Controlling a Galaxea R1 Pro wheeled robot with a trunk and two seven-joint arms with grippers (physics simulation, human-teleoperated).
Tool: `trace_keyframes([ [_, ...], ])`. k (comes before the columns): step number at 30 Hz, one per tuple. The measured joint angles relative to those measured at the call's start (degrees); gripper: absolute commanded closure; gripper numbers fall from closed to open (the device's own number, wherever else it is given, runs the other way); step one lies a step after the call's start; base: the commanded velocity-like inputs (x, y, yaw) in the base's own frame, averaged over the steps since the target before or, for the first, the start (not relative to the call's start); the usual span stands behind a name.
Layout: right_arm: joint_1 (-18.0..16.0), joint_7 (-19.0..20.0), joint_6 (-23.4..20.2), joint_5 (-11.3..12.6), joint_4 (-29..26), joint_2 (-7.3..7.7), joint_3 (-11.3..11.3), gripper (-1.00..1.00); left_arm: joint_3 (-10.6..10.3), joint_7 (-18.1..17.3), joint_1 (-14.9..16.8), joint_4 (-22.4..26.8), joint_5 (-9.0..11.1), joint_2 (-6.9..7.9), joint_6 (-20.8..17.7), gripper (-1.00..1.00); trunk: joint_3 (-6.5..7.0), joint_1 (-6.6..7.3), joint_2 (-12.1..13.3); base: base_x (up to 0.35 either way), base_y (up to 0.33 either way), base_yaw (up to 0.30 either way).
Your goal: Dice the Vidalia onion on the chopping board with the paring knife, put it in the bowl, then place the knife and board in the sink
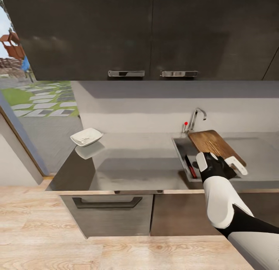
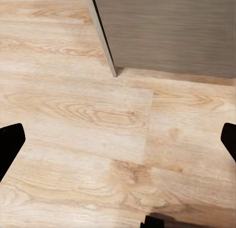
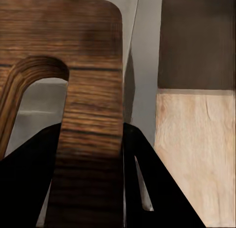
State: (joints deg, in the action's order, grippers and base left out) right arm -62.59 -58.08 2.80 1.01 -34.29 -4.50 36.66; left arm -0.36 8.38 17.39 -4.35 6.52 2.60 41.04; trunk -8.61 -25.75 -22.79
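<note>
While the right gripper [image 1: 221, 166] is clamping its fingers on the near end of the chopping board [image 1: 215, 144], the board is lying tilted over the sink [image 1: 180, 147] at centre right of the head frame. Below it the paring knife [image 1: 190, 167] is resting inside the basin. At left on the countertop [image 1: 135, 165], the bowl [image 1: 86, 137] is sitting. Over wooden floor [image 2: 88, 139], the left gripper [image 2: 118, 139] is hanging wide open, gripping nothing.

**Counter and what rests on it**

The glossy grey counter [image 1: 135, 165] carries a white bowl [image 1: 86, 137] at its far left end. The sink [image 1: 180, 149] is set into its right part, tap [image 1: 196, 118] behind, with the chopping board [image 1: 213, 144] lying tilted across the basin.
</note>
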Motion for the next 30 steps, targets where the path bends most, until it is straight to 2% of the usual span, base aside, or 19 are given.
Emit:
trace_keyframes([
  [3,0.0,-0.6,0.0,0.4,0.2,-1.09,0.1,1.0,0.0,0.0,0.0,0.0,0.0,-0.04,0.0,-1.0,0.0,0.01,0.0,0.099,-0.113,0.0],
  [8,0.0,-0.8,-0.2,4.3,0.2,-2.23,0.0,1.0,0.1,0.0,0.0,0.0,0.0,-0.05,0.0,-1.0,0.0,0.02,0.0,0.164,-0.167,0.0],
  [13,0.0,-0.8,-0.3,4.5,0.2,-2.95,0.0,1.0,0.1,0.1,-0.1,0.0,0.0,-0.05,0.0,-1.0,0.0,0.0,0.0,0.064,-0.08,0.0],
  [19,0.0,-0.4,-0.4,5.4,4.1,-3.1,0.0,1.0,0.1,0.1,-0.1,0.0,0.0,-0.05,0.0,-1.0,0.0,0.0,0.0,0.003,-0.003,0.0],
  [21,0.0,-0.4,-0.4,5.4,4.3,-3.66,0.0,1.0,0.1,0.1,-0.1,0.0,0.0,-0.05,0.0,-1.0,0.0,0.0,0.0,0.061,0.0,0.0],
  [24,0.0,-0.6,-0.4,5.3,4.4,-4.24,0.0,1.0,0.1,0.1,-0.1,0.1,0.1,-0.05,0.0,-1.0,0.0,0.02,0.0,0.168,0.0,0.0],
  [30,0.0,-0.8,-0.4,5.3,4.4,-4.24,0.1,1.0,0.1,0.1,-0.1,0.1,0.1,-0.03,0.0,-1.0,0.0,0.02,0.0,0.207,0.0,0.0],
])
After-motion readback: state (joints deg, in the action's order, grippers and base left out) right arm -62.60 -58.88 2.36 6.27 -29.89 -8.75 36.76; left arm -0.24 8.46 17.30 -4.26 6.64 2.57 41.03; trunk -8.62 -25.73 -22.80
